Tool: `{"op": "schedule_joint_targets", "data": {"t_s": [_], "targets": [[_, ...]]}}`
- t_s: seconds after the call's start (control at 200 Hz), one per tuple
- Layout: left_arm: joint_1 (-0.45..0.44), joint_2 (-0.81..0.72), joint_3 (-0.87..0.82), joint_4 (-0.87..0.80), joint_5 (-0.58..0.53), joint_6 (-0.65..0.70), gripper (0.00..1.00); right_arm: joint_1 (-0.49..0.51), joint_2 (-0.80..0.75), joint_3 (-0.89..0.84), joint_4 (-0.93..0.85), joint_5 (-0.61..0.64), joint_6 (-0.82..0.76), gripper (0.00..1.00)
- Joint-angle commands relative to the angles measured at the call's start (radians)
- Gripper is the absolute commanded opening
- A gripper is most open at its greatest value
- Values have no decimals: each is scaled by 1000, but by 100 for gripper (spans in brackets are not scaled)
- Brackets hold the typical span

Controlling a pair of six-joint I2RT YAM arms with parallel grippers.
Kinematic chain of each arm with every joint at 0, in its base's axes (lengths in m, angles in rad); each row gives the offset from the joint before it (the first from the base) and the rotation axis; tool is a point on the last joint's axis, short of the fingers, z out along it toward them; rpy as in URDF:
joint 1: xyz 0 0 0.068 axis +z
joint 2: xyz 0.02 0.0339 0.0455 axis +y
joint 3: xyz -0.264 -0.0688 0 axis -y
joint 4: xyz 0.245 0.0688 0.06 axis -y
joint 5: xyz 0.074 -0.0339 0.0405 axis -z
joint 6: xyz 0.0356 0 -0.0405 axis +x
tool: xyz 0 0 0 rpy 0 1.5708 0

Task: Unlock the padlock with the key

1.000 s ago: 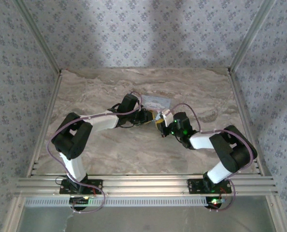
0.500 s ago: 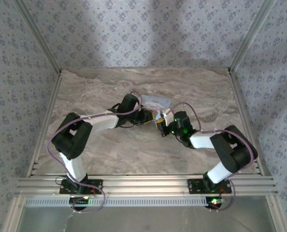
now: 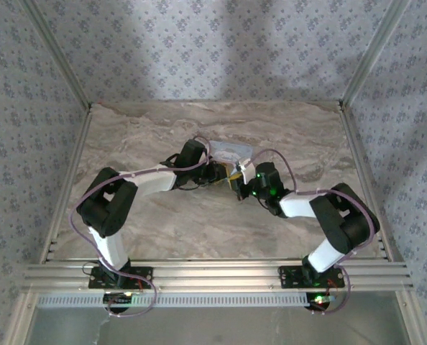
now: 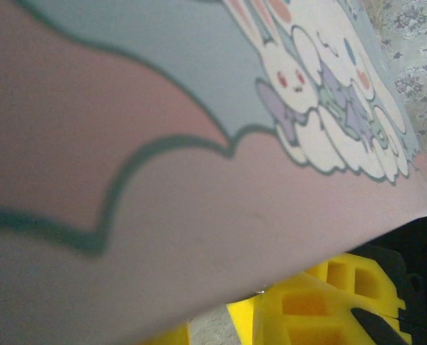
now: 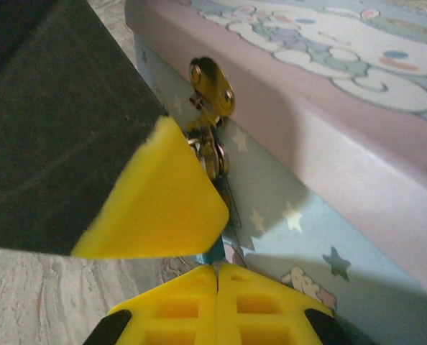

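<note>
Two end effectors meet tip to tip near the middle of the desk (image 3: 163, 223), just this side of a pastel box (image 3: 231, 150).

Right end effector (image 5: 217, 274): the yellow fingers are pressed flat together along one seam, with no gap. A teal sliver (image 5: 213, 251) pokes up at the top of the seam. We cannot tell what it is or whether it is pinched.

Left end effector (image 3: 221, 173): it extends from the left, tip at the box's near side. Its wrist view has yellow finger parts low under the box lid, with a strip of desk between them. We cannot tell whether it stands open or grips anything.

Just above the right fingers, a black finger with a yellow wedge pad (image 5: 156, 205) crosses from the left and covers much of what hangs there.

Padlock (image 5: 210, 154): a small silvery-and-dark piece under a brass hasp (image 5: 212, 83) on the box's front wall. It hangs directly above the right end effector's tips, just beside the wedge pad. It is mostly hidden, and we cannot make out any contact.

Room: a metal rail (image 3: 213, 274) bounds the near edge. Bare desk lies toward the arm bases and out to left and right. The box wall stands right behind the padlock, with the lid rim overhanging. More bare desk runs behind the box to the papered back wall (image 3: 213, 50).
</note>
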Motion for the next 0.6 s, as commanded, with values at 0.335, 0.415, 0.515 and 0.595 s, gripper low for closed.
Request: {"op": "schedule_joint_targets", "data": {"t_s": [0.335,0.415,0.515,0.595], "targets": [[-27,9,-12,-12,108,-13,21,-2,35,73,226,28,89,0],[-28,13,-12,-7,111,-16,21,0,44,61,220,32,87,0],[-27,28,-12,2,120,-25,22,0,59,41,202,42,85,0],[-27,45,-14,21,134,-40,22,5,66,16,198,54,92,0]]}}
